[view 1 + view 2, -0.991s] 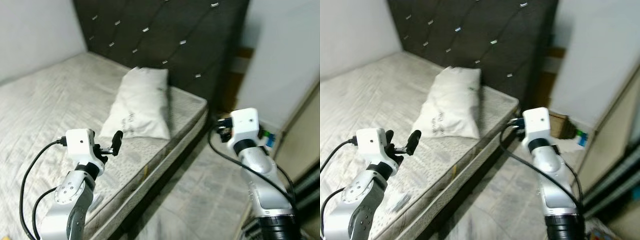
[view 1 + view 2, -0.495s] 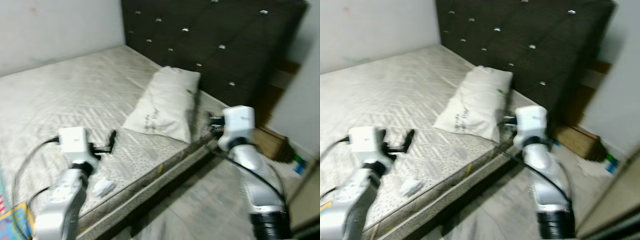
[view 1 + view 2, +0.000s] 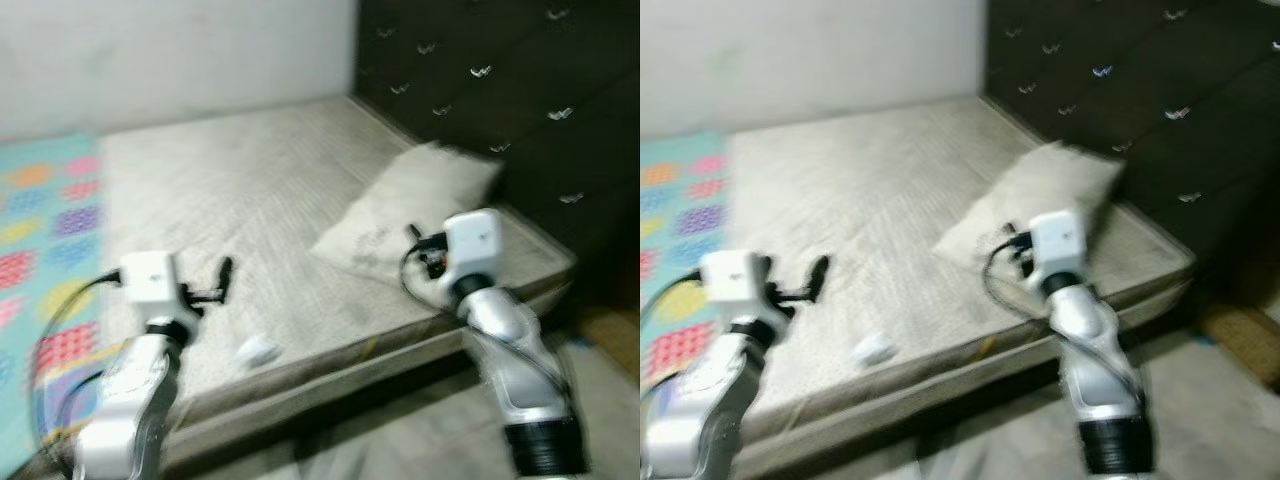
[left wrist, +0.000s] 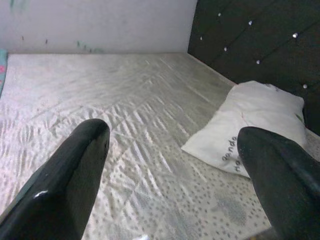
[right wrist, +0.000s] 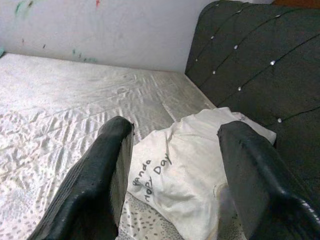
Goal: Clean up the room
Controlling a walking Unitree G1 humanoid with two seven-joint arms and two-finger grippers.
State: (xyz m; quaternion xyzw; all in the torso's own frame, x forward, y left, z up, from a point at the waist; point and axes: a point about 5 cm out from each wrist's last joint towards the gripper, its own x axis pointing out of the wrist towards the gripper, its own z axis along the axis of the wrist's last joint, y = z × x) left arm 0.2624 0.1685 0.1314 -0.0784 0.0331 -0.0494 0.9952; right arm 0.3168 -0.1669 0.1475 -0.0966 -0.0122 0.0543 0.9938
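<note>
Head views are blurred: a colourful mat (image 3: 40,260) at far left, bare mattress (image 3: 250,190) across the middle, a small white scrap (image 3: 256,349) near its front edge at lower centre, dark tufted headboard (image 3: 500,90) upper right. Left gripper (image 4: 175,165) hovers over the mattress lower left, fingers spread wide and holding nothing; right gripper (image 5: 175,165), right of centre, is also wide and empty, just before the pillow. The pillow (image 3: 410,210) lies flat, long axis running lower left to upper right toward the headboard.
</note>
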